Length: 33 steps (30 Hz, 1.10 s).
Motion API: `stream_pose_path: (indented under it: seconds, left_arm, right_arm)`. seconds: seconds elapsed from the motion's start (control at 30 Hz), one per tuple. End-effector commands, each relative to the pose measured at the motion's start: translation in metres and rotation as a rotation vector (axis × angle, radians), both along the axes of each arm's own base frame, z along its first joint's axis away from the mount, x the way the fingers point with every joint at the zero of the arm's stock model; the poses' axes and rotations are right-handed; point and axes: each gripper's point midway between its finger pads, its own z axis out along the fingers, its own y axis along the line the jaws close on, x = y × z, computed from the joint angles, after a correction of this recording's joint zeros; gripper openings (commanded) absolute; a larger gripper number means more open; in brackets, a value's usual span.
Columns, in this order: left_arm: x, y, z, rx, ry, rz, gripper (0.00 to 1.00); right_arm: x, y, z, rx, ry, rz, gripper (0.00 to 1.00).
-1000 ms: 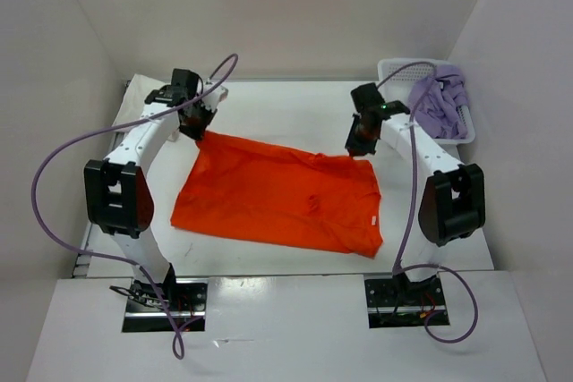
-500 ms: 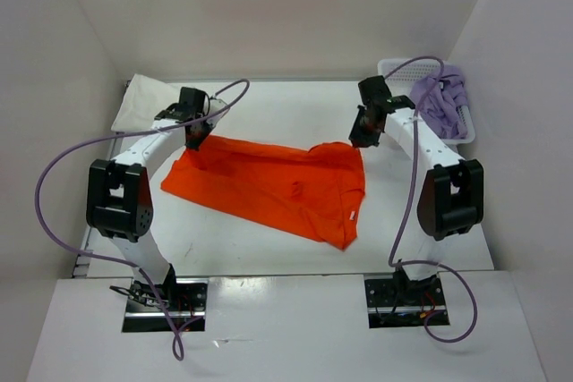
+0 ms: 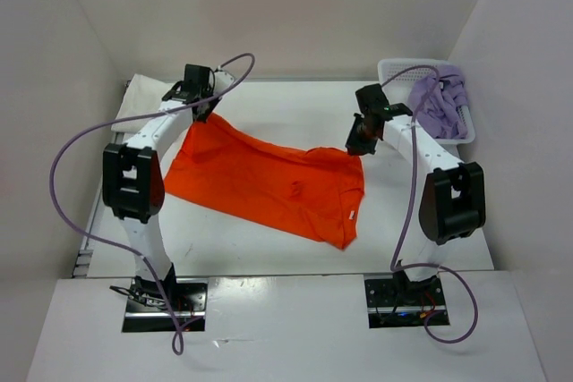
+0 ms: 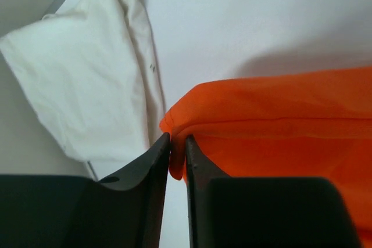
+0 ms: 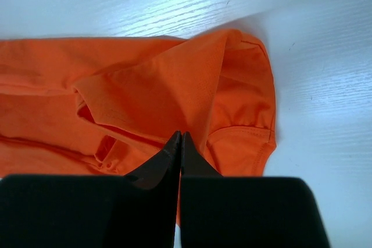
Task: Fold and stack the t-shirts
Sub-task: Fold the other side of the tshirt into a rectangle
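The orange t-shirt (image 3: 269,181) lies spread across the middle of the table. My left gripper (image 3: 200,116) is at its far left corner. In the left wrist view the jaws (image 4: 178,143) stand a narrow gap apart, with a fold of orange cloth (image 4: 279,114) pinched between them. My right gripper (image 3: 358,145) is at the shirt's far right corner, shut tight (image 5: 179,137) on the orange cloth (image 5: 145,85) near a sleeve. The cream-white t-shirt (image 4: 87,85) lies folded at the far left (image 3: 131,103), partly behind the left arm. The lavender t-shirt (image 3: 439,105) is bunched in the basket.
A white perforated basket (image 3: 394,69) stands at the far right corner. White walls close in the table at the back and on both sides. Purple cables loop off both arms.
My left gripper has moved back, drawing the shirt's left corner with it, and its jaws have parted slightly. The right gripper has shifted a little and stays shut.
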Motion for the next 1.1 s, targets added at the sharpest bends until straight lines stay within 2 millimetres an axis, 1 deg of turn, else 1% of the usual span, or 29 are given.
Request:
stream_pose_path:
  seconds: [0.0, 0.03, 0.07, 0.1, 0.13, 0.17, 0.2, 0.23, 0.27, 0.3, 0.33, 0.37, 0.4, 0.43, 0.47, 0.5, 0.53, 0.6, 0.63, 0.67, 0.77, 0.8, 0.9, 0.97, 1.0, 1.03, 1.07]
  left_arm:
    - [0.029, -0.006, -0.022, -0.073, 0.011, 0.030, 0.25]
    - [0.039, -0.009, -0.014, -0.091, -0.013, 0.028, 0.30]
    - [0.042, -0.011, -0.017, -0.107, -0.015, 0.043, 0.45]
    - [0.047, -0.006, -0.027, -0.113, -0.001, 0.063, 0.54]
    - [0.051, -0.005, -0.027, -0.117, -0.009, 0.079, 0.62]
    - [0.061, -0.002, -0.016, -0.142, -0.044, 0.105, 0.68]
    - [0.061, 0.004, -0.026, -0.147, -0.014, 0.129, 0.74]
    - [0.063, 0.003, -0.023, -0.156, -0.013, 0.139, 0.75]
    - [0.068, 0.017, -0.011, -0.186, -0.036, 0.177, 0.75]
    - [0.063, 0.017, -0.010, -0.214, -0.012, 0.162, 0.76]
    - [0.059, 0.020, 0.011, -0.246, -0.041, 0.158, 0.76]
    - [0.050, 0.028, 0.013, -0.258, -0.022, 0.155, 0.76]
    - [0.035, 0.025, 0.004, -0.281, 0.029, 0.125, 0.77]
    - [0.022, 0.024, 0.013, -0.277, 0.039, 0.106, 0.77]
    - [0.003, 0.030, 0.003, -0.248, 0.105, 0.084, 0.77]
    - [-0.012, 0.031, -0.006, -0.254, 0.150, 0.064, 0.77]
    - [-0.044, 0.032, -0.028, -0.256, 0.232, 0.060, 0.77]
    - [-0.080, 0.037, -0.054, -0.250, 0.336, 0.036, 0.77]
    - [-0.094, 0.038, -0.062, -0.243, 0.365, 0.044, 0.77]
    - [-0.119, 0.038, -0.087, -0.239, 0.451, 0.044, 0.77]
    - [-0.140, 0.049, -0.097, -0.255, 0.489, 0.110, 0.77]
    - [-0.148, 0.056, -0.103, -0.252, 0.509, 0.153, 0.77]
    - [-0.160, 0.067, -0.115, -0.214, 0.547, 0.192, 0.77]
    - [-0.176, 0.071, -0.128, -0.183, 0.613, 0.214, 0.76]
    - [-0.180, 0.074, -0.131, -0.168, 0.624, 0.223, 0.76]
    - [-0.184, 0.081, -0.129, -0.156, 0.621, 0.242, 0.74]
    - [-0.191, 0.084, -0.133, -0.135, 0.638, 0.254, 0.74]
  right_arm:
    - [0.024, 0.006, 0.015, 0.003, -0.090, 0.010, 0.00]
    - [0.028, 0.007, 0.011, 0.001, -0.081, 0.010, 0.00]
    - [0.032, 0.008, 0.014, 0.003, -0.092, 0.010, 0.00]
    - [0.037, 0.009, 0.015, 0.006, -0.103, 0.010, 0.00]
    - [0.040, 0.010, 0.014, 0.006, -0.101, 0.010, 0.00]
    - [0.045, 0.011, 0.012, 0.005, -0.099, 0.010, 0.00]
    - [0.045, 0.011, 0.008, 0.003, -0.090, 0.010, 0.00]
    - [0.051, 0.013, 0.013, 0.007, -0.105, 0.010, 0.00]
    - [0.054, 0.012, 0.009, -0.003, -0.100, 0.005, 0.00]
    - [0.056, 0.012, 0.012, -0.001, -0.108, 0.005, 0.00]
    - [0.061, 0.014, 0.015, 0.002, -0.117, 0.005, 0.00]
    - [0.066, 0.012, 0.011, -0.013, -0.115, -0.003, 0.00]
    - [0.070, 0.011, 0.012, -0.023, -0.123, 0.000, 0.00]
    - [0.076, 0.013, 0.019, -0.020, -0.135, 0.000, 0.00]
    - [0.078, 0.014, 0.016, -0.024, -0.122, 0.000, 0.00]
    - [0.085, 0.014, 0.025, -0.024, -0.150, -0.005, 0.00]
    - [0.087, 0.014, 0.025, -0.029, -0.151, 0.002, 0.00]
    - [0.090, 0.014, 0.032, -0.026, -0.164, 0.002, 0.00]
    - [0.087, 0.014, 0.031, -0.028, -0.154, 0.002, 0.00]
    - [0.090, 0.014, 0.035, -0.026, -0.164, 0.002, 0.00]
    - [0.086, 0.018, 0.034, -0.028, -0.154, 0.011, 0.00]
    - [0.086, 0.018, 0.038, -0.025, -0.165, 0.011, 0.00]
    - [0.080, 0.016, 0.040, -0.025, -0.165, 0.011, 0.00]
    - [0.078, 0.016, 0.042, -0.025, -0.166, 0.011, 0.00]
    - [0.076, 0.015, 0.042, -0.025, -0.166, 0.011, 0.00]
    - [0.075, 0.015, 0.046, -0.022, -0.175, 0.011, 0.00]
    - [0.075, 0.015, 0.047, -0.022, -0.175, 0.011, 0.00]
